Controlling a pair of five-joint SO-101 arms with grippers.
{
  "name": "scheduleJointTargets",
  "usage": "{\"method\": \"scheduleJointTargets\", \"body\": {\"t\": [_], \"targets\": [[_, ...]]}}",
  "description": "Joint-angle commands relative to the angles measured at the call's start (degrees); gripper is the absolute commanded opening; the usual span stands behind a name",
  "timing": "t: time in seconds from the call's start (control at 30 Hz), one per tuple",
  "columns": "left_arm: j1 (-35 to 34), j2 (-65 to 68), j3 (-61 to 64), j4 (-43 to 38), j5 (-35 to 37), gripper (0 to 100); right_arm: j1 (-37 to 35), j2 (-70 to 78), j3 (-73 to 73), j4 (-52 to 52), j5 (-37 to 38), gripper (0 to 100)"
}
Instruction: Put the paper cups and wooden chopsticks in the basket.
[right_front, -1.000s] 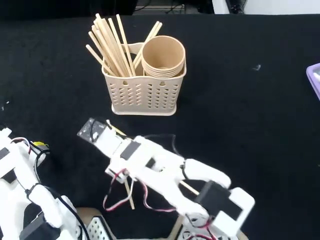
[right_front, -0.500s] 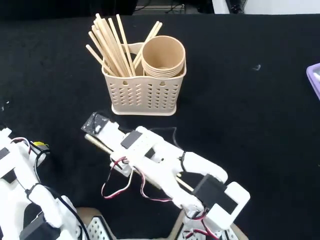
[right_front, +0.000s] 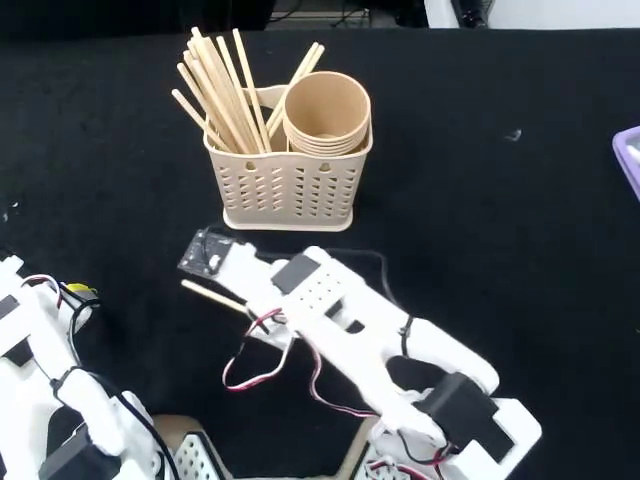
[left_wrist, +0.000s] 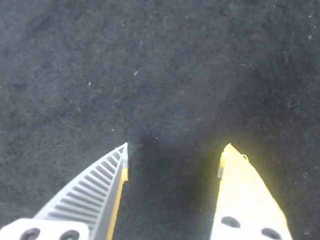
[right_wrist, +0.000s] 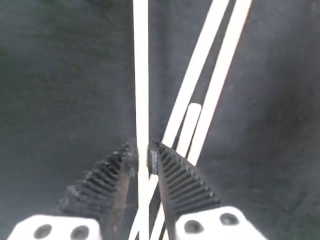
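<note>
A beige perforated basket (right_front: 288, 190) stands at the back of the black table. It holds several wooden chopsticks (right_front: 220, 90) and stacked paper cups (right_front: 327, 112). My right arm (right_front: 340, 320) stretches from the front edge toward the basket, its wrist just in front of it. The right gripper (right_wrist: 143, 147) is shut on a single chopstick (right_wrist: 141, 85), whose end (right_front: 212, 296) pokes out left from under the arm. More chopsticks (right_wrist: 207, 75) lie on the cloth beneath it. My left gripper (left_wrist: 175, 150) hangs open over bare cloth, with its arm (right_front: 40, 390) at the front left.
A purple object (right_front: 628, 155) shows at the table's right edge. A small pale speck (right_front: 513, 135) lies on the cloth right of the basket. The black cloth (right_front: 500, 250) spreads out to the right of my right arm.
My right arm has shifted right and toward the basket. The chopstick in its gripper has swung round and now points left from under the wrist. The left arm is still.
</note>
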Motion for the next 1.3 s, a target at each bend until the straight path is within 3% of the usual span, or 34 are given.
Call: {"method": "scheduleJointTargets", "body": {"t": [0.0, 0.1, 0.17, 0.4, 0.6, 0.73, 0.77, 0.9, 1.03, 1.27], "targets": [[-0.4, -0.5, -0.3, -0.4, 0.2, 29, 1.8, -2.6, 1.2, -4.7, 0.3, 7.3], [-0.4, -0.5, -0.3, -0.4, 0.2, 29, 1.5, -2.4, 3.0, -7.4, -0.3, 19.1], [-0.4, -0.5, -0.3, -0.4, 0.2, 29, 1.5, -2.1, 3.6, -8.5, -1.6, 21.1], [-0.4, -0.5, -0.3, -0.5, 0.1, 29, 1.4, -2.1, 5.5, -8.7, -1.4, 17.7], [-0.4, -0.5, -0.4, -0.5, 0.1, 29, -3.7, -2.1, 8.1, -8.6, -1.4, 17.2], [-0.4, -0.5, -0.3, -0.5, 0.1, 29, -6.2, -2.1, 8.3, -8.6, -1.4, 4.6], [-0.4, -0.5, -0.3, -0.5, 0.1, 29, -6.2, -2.4, 8.2, -8.6, -1.4, 0.6], [-0.4, -0.5, -0.3, -0.4, 0.1, 29, -4.2, -3.2, 6.2, -7.3, -1.4, 0.9], [-0.4, -0.5, -0.3, -0.5, 0.1, 29, -1.3, -6.5, -0.4, 1.1, -0.9, 1.1], [-0.4, -0.5, -0.5, -0.5, 0.1, 29, 0.0, -12.4, -7.0, 6.7, 7.1, 1.1]]}}
